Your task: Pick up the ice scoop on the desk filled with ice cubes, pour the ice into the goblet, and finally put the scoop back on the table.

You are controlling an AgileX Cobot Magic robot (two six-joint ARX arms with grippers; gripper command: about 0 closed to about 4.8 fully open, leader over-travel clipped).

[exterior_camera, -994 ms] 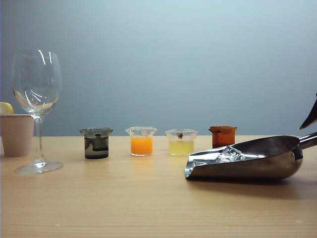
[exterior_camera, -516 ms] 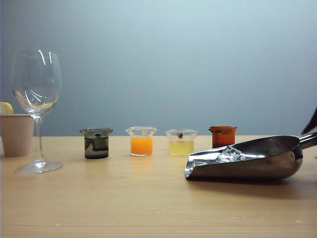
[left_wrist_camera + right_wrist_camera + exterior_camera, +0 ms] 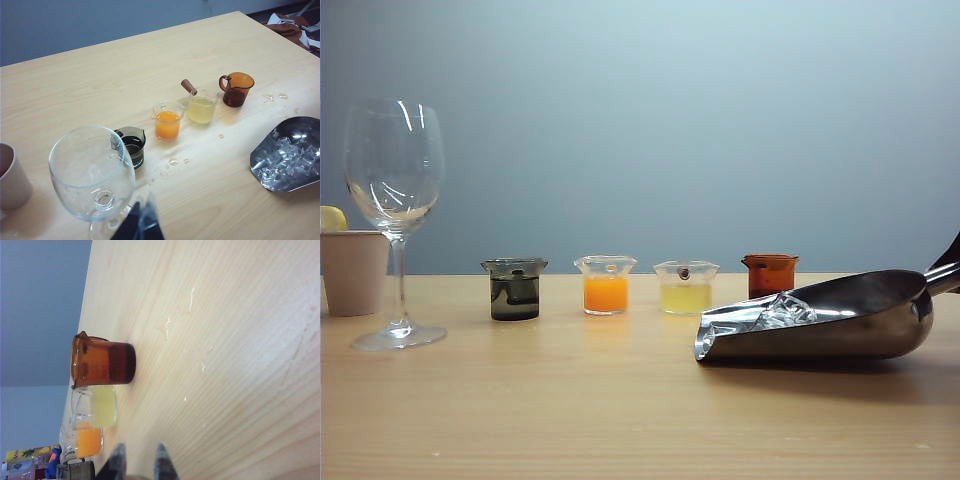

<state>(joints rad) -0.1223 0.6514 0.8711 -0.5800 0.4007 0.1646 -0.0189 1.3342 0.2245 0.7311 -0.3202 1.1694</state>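
Scoop (image 3: 820, 325) on table, right hand (image 3: 948, 258) at its handle, grip unclear, left hand (image 3: 140, 227) unclear.

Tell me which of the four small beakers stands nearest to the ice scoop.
The amber-brown beaker, last in the row, stands just behind the ice scoop; the yellow, orange and dark beakers stand farther away.

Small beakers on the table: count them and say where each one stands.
4, in one row behind the ice scoop: dark beaker nearest the goblet, then orange beaker, pale yellow beaker, and amber beaker nearest the scoop. None appears hidden.
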